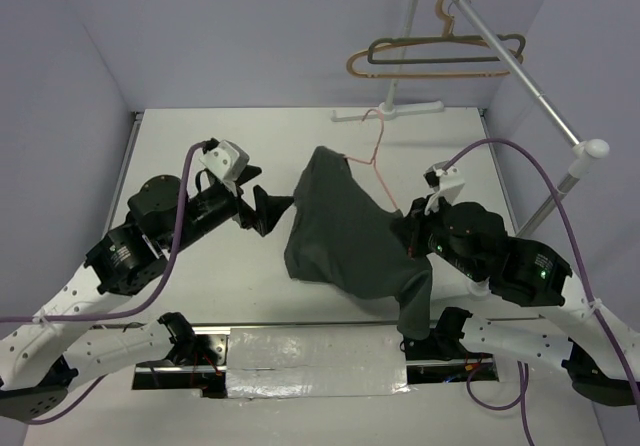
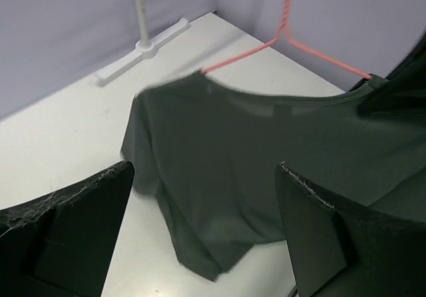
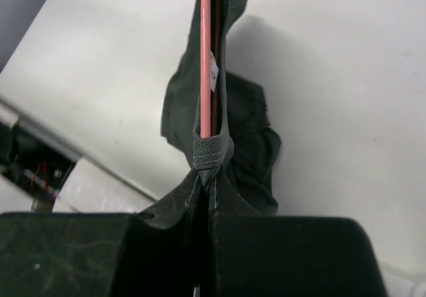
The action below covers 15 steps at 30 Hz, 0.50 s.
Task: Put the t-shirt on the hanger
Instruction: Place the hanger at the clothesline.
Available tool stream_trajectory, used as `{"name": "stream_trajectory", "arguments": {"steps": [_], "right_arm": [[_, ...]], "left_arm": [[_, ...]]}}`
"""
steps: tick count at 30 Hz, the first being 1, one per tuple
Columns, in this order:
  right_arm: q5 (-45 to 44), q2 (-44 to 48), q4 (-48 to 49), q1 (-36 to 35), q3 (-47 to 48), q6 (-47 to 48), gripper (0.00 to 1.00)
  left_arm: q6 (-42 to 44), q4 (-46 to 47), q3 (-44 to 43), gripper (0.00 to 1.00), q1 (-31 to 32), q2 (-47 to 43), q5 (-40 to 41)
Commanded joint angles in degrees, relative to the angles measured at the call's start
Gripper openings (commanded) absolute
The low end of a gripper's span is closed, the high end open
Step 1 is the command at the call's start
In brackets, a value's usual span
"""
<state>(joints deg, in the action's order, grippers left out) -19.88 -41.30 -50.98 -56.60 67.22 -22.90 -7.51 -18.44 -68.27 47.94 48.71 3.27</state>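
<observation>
The dark t-shirt (image 1: pixel 345 231) sat draped over the thin pink hanger (image 1: pixel 377 154) at the centre of the top view, with the bare hook rising toward the upper middle. Right of centre, the right gripper (image 3: pixel 210 177) had its jaws closed on the hanger's arm, with shoulder cloth bunched over the wire. Left of centre, the left gripper (image 1: pixel 270 209) stood wide open and held nothing, just beside the shirt's left edge. A tan hanger (image 1: pixel 352 63) and a dark grey hanger (image 1: pixel 372 50) hung on the rail (image 1: pixel 520 74) in the upper right.
</observation>
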Motion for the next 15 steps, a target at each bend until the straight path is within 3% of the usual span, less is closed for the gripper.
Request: {"name": "stream_trajectory", "arguments": {"steps": [1, 6, 10, 15], "right_arm": [[-13.9, 0.6, 0.8, 0.2, 4.0, -8.7, 0.00], [-19.1, -1.0, 0.8, 0.1, 5.9, -13.7, 0.00], [-27.5, -3.5, -5.1, 0.0, 12.2, -22.1, 0.00], [-30.8, -4.2, -9.2, -0.1, 14.5, -25.9, 0.00]], "left_arm": [[-7.4, -0.2, 0.3, 0.99, 0.2, 1.5, 8.2], [-9.8, 1.0, 3.3, 0.99, 0.2, 2.4, 12.8], [-10.4, 3.8, 7.8, 0.99, 0.2, 1.6, 14.0], [-11.8, 4.8, 9.4, 0.99, 0.2, 2.2, 15.1]]}}
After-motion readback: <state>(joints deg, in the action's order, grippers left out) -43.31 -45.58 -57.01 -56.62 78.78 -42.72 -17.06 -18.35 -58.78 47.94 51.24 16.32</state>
